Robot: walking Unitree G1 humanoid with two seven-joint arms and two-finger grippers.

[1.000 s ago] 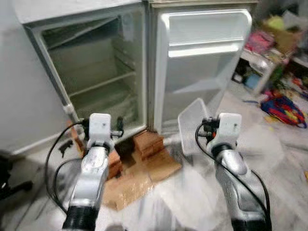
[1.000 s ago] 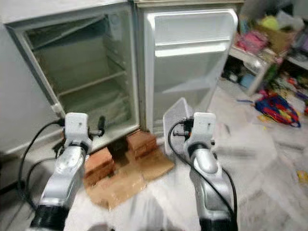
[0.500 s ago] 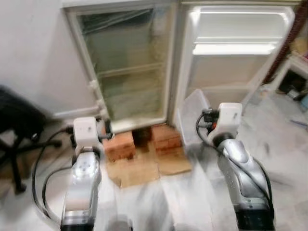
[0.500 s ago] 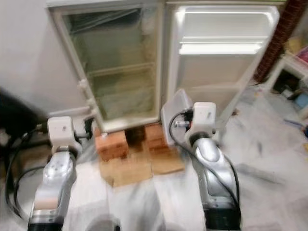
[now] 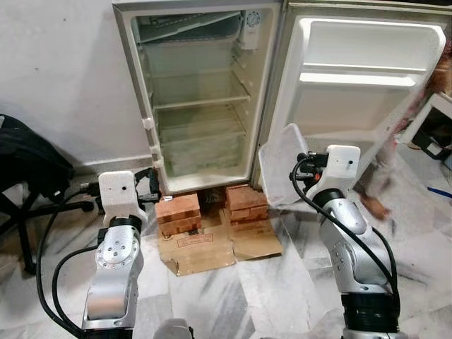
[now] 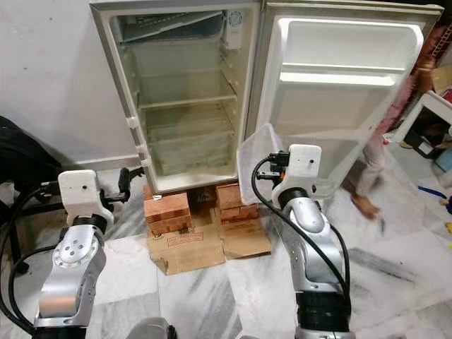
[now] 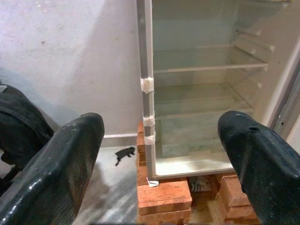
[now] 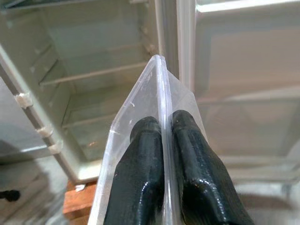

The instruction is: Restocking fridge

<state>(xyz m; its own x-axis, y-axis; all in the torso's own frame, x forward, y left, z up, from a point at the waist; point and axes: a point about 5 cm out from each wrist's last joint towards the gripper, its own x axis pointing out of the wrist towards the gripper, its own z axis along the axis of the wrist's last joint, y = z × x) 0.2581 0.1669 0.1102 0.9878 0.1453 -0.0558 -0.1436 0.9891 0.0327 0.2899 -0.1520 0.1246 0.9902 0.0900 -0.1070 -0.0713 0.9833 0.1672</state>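
While my right gripper (image 8: 161,129) pinches the clear plastic fridge bin (image 5: 282,166) by one thin wall | light, stiff, slippery, likely brittle; grip nearer a corner | left gripper (image 7: 159,154) spread wide, empty, facing open fridge (image 5: 201,99).

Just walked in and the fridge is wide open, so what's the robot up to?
The robot stands facing the open fridge, which sits raised on bricks with its door swung wide and its shelves bare. Its right tool is shut on a clear plastic panel, apparently a fridge part, held up in front of the door. Its left tool is open and holds nothing, pointed at the fridge's lower left. A person's legs are beside the door.
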